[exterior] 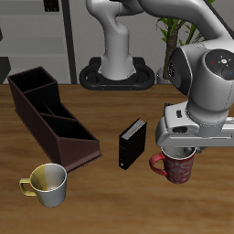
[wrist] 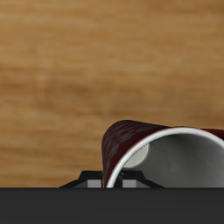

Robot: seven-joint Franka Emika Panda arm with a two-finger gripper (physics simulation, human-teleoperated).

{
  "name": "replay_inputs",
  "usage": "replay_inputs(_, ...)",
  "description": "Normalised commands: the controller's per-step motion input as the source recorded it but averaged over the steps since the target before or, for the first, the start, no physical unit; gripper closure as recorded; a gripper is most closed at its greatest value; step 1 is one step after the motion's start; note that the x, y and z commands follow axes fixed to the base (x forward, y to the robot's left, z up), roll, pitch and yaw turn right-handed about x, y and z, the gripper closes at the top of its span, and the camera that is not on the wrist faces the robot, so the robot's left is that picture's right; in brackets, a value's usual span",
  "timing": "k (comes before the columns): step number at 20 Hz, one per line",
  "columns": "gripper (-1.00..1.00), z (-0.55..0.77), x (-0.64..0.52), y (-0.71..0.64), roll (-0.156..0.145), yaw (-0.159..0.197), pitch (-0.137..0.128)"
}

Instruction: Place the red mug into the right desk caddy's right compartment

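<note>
Sitting lower left of exterior frame, nearest front edge: yellow-and-cream mug [exterior: 47, 183], upright on wooden table [exterior: 110, 201]. Lower right: dark red mug with pale speckles, grey inside [exterior: 177, 167] [wrist: 162, 153], upright on tabletop, gripper [exterior: 179, 149] right on top of it, fingers closed on its rim wall, so it has a grip. Middle: small black box [exterior: 132, 144] standing on edge. Farther back, upper left: long dark brown wedge-shaped caddy [exterior: 47, 115], well apart from red mug.
</note>
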Motion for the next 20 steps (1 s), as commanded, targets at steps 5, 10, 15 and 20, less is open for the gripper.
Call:
replay_inputs(5, 1.0, 0.73, -0.29, -0.06, 0.017, -0.012, -0.051)
replay_inputs(10, 1.0, 0.85, -0.46, -0.13, 0.003, 0.036, -0.077)
replay_inputs(15, 1.0, 0.59, -0.5, -0.41, -0.035, -0.008, -0.076)
replay_inputs(20, 1.0, 0.39, -0.56, -0.5, -0.043, 0.009, -0.055)
